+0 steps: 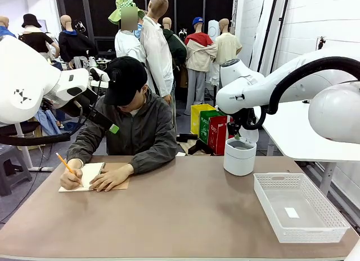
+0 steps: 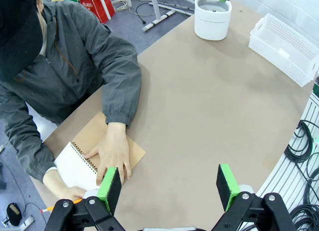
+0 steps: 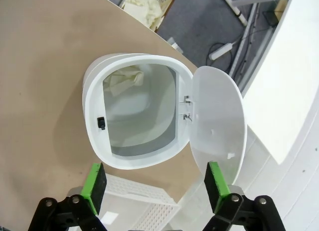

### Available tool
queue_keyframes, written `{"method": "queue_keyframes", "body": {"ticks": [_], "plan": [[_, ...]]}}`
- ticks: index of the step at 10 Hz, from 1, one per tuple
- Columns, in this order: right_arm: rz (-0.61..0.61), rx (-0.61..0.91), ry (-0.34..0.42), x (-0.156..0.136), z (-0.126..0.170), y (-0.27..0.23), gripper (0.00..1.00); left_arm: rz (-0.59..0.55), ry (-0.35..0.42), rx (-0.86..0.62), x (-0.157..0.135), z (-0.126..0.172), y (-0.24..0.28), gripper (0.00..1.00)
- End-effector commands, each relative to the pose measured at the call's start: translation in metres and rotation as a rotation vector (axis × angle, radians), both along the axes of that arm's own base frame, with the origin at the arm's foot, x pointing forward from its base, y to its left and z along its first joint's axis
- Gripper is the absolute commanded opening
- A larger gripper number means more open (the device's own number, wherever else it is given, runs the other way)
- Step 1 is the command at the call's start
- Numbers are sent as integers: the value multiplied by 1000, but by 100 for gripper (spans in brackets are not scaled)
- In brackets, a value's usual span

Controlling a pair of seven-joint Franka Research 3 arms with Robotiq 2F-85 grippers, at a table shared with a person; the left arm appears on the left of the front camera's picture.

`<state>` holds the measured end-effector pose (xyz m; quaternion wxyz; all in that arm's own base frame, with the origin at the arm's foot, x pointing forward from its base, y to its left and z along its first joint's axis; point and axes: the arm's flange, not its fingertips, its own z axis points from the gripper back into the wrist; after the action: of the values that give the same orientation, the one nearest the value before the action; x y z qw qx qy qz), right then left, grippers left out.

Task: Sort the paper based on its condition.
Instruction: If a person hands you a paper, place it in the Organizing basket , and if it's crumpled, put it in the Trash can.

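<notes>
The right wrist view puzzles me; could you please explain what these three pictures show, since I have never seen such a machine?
Two white robot arms, left and right, share a brown table with a person, who writes in a spiral notebook with a pencil. The front picture looks across the table from between the arms. The other two come from cameras on each wrist, looking along the green-padded fingers. The left pincer hangs open over the table near the notebook. The right pincer is open, empty, above a white bin whose lid stands open; crumpled paper lies inside. A white basket beside the bin holds a small slip.
</notes>
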<state>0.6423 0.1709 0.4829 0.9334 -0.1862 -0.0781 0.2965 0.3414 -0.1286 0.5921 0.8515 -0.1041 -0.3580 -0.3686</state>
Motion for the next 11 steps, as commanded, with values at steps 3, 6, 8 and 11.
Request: {"method": "queue_keyframes", "body": {"ticks": [3, 6, 8, 11], "plan": [[-10, 0, 31, 0, 6, 7, 100, -1, 5, -3, 1, 1, 1, 100], [4, 2, 1, -1, 0, 3, 100, -1, 5, -3, 1, 1, 1, 100], [4, 2, 1, -1, 0, 3, 100, -1, 5, -3, 1, 1, 1, 100], [4, 2, 1, -1, 0, 3, 100, -1, 5, -3, 1, 1, 1, 100]]}}
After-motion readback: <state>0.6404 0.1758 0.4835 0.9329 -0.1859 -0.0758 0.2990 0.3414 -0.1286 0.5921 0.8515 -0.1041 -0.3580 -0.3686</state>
